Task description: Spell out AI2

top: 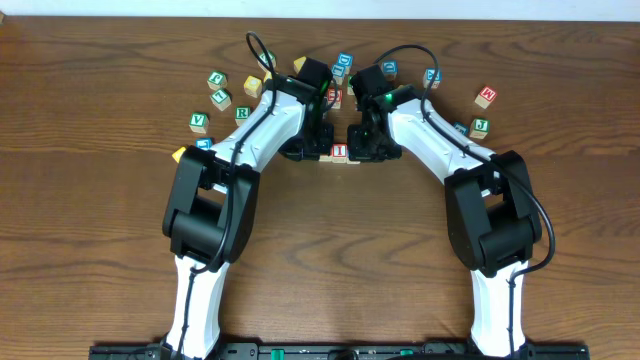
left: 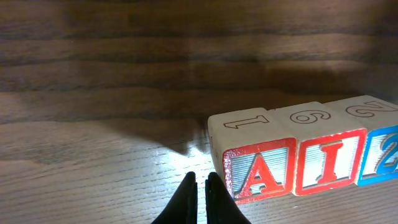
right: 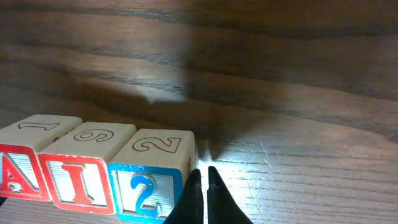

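left gripper: jaws closed, holding nothing, tips low over the table just beside the outer side of the a cube; whether they touch it cannot be told. a cube, i cube and 2 cube: side by side and touching, one straight row reading a-i-2, its long axis running from one gripper to the other. right gripper: jaws closed, empty, tips just beside the free side of the 2 cube. each arm is nearest its own end cube. judged: the word appears spelled; any withdrawal should go outward along the row's axis, away from the cubes.
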Controlling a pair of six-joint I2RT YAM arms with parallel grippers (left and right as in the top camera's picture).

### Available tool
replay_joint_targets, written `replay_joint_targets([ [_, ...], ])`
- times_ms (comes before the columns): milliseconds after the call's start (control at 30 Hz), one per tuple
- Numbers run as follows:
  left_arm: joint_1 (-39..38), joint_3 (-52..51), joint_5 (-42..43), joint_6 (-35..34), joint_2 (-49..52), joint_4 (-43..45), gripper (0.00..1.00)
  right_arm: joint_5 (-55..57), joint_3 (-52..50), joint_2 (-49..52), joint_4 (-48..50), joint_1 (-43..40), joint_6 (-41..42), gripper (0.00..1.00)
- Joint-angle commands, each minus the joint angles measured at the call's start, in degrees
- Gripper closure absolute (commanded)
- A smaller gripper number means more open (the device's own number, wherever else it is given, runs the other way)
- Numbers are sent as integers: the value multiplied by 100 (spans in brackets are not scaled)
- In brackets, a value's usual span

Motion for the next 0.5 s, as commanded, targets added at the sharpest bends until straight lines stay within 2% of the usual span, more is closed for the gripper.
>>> replay_joint_targets([
  [0, -136, -42, 227, 96, 116, 13, 92, -219, -20, 92, -17, 11, 68, 99],
  [367, -127, -42, 61, 105, 116, 127, 92, -221, -20, 90, -111, -170, 66, 99],
  [467, -127, -42, 50, 284, 116, 133, 92, -221, -9, 90, -114, -177, 66, 99],
])
